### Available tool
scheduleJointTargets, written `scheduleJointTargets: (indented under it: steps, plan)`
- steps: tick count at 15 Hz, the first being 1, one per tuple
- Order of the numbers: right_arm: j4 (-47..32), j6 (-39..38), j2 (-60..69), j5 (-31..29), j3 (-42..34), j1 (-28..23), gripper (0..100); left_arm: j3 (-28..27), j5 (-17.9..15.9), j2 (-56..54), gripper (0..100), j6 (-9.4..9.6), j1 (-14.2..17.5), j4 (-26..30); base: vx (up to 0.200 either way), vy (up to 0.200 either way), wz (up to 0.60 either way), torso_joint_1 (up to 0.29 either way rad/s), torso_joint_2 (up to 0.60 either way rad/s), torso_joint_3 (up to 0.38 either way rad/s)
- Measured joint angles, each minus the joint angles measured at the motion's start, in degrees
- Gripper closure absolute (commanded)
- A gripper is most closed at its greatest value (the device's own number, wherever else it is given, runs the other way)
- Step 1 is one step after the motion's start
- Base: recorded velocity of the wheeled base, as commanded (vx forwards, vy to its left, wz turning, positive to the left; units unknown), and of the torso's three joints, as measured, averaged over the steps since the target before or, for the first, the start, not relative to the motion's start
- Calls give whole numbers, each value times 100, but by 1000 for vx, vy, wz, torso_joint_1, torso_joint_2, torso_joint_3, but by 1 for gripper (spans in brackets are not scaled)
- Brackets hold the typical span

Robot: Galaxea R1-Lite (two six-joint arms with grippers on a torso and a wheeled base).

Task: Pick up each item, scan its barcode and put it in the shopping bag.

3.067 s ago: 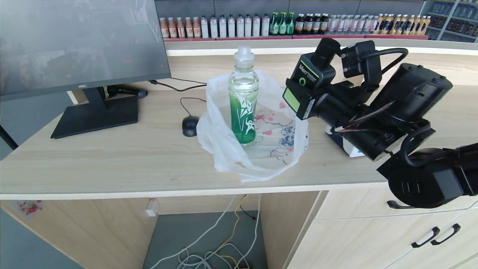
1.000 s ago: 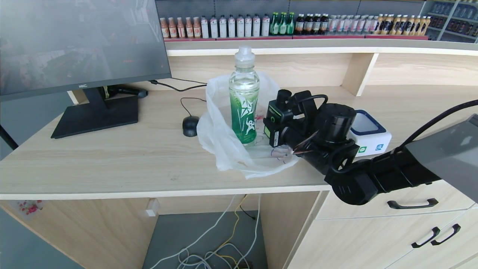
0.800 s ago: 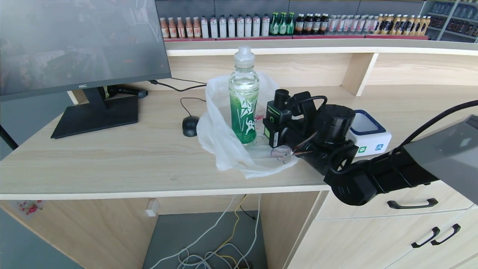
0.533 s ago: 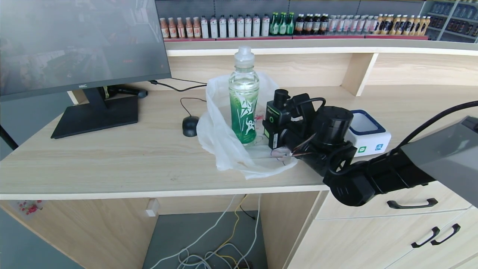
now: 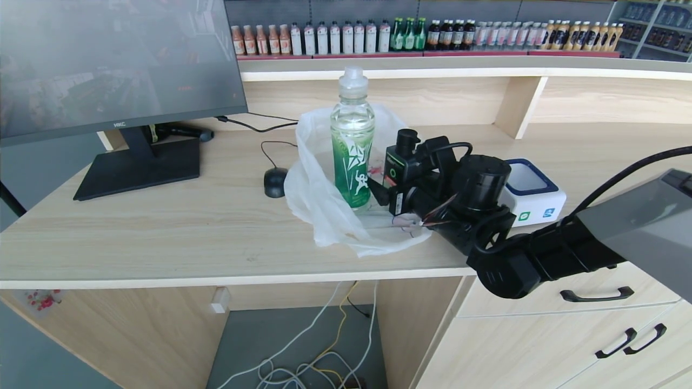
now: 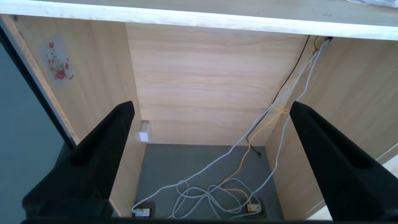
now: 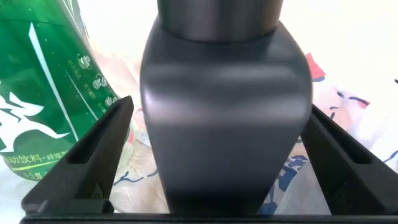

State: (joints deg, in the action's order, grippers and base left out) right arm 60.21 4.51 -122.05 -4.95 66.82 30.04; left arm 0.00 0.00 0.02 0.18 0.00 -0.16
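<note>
A tall green-labelled bottle stands upright inside the white plastic shopping bag on the wooden counter. Just right of it, a black container with a green label stands in the bag. My right gripper is around it, fingers spread a little off its sides, so open. In the right wrist view the black container sits between the fingers, with the green bottle beside it and the printed bag behind. My left gripper is open and empty in front of the counter.
A white scanner box with a blue rim sits right of the bag, partly behind my right arm. A mouse and a monitor are to the left. Shelves of bottles line the back. Cables hang under the counter.
My right arm came down from above the scanner box and lowered the black container into the bag beside the green bottle. In the last half second its fingers spread apart.
</note>
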Motion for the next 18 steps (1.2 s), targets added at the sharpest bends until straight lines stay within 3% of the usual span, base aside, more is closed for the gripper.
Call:
scheduleJointTargets:
  steps: [12,15,18]
  plan:
    - [137,-180,778,-38,-238,-41,0,0,0,0,0,-2,0,0,0,0,0,0,0,0]
    - [382,-508,1458,-84,-1009,-179,0,0,0,0,0,0,0,0,0,0,0,0,0,0]
    - [1156,-700,2175,-84,-2255,-367,0,0,0,0,0,0,0,0,0,0,0,0,0,0]
